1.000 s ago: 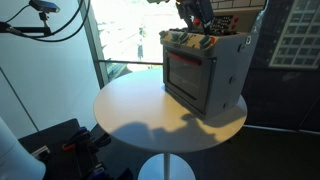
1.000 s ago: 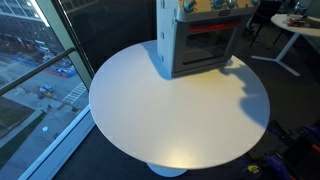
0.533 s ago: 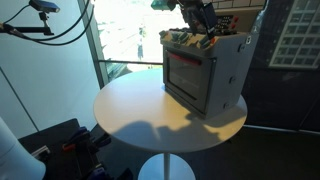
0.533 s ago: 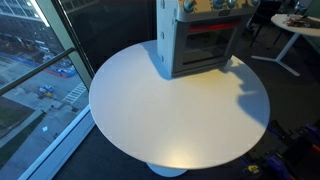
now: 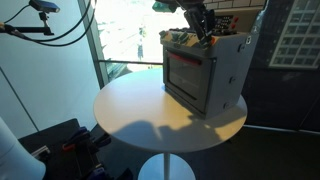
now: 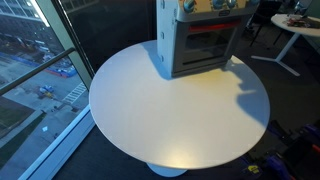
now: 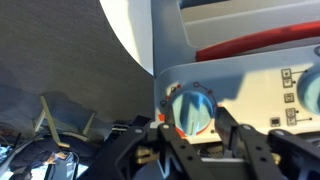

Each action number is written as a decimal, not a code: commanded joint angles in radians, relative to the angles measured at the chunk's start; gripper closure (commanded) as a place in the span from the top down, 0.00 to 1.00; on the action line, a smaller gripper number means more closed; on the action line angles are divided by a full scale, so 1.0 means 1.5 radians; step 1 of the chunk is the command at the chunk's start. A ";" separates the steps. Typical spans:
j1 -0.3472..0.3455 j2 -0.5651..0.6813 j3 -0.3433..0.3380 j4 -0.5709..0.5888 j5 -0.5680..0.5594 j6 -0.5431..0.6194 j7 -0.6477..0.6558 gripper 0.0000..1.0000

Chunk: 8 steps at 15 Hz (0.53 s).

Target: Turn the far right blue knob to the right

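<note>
A toy oven (image 5: 205,75) (image 6: 200,45) with a red-handled door stands at the far side of a round white table (image 5: 140,115) (image 6: 170,110). Its knob panel runs along the top. In an exterior view my gripper (image 5: 206,38) reaches down onto the panel's right end. The wrist view shows a blue knob (image 7: 190,106) ringed in orange on the white panel. My gripper (image 7: 193,112) straddles it, one black finger (image 7: 163,118) at each side, closing on the knob. A second blue knob (image 7: 312,92) shows at the picture's right edge.
Floor-to-ceiling window glass (image 5: 120,40) stands beside the table, with a street far below (image 6: 40,75). Black cables (image 5: 50,25) hang at the upper left. Another white table (image 6: 295,28) with clutter stands behind the oven. A dark wall (image 5: 290,60) lies to the right.
The fingers are closing in from wide open onto the blue knob. The arm has shifted only slightly over the oven's top.
</note>
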 commanded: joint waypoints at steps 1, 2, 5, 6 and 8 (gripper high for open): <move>-0.002 0.003 -0.002 0.005 -0.011 0.010 0.020 0.16; -0.002 0.003 -0.002 0.005 -0.013 0.012 0.022 0.10; -0.003 0.000 -0.004 0.003 -0.012 0.012 0.024 0.02; -0.003 0.000 -0.005 0.002 -0.011 0.012 0.025 0.06; -0.004 0.001 -0.005 0.002 -0.011 0.010 0.027 0.06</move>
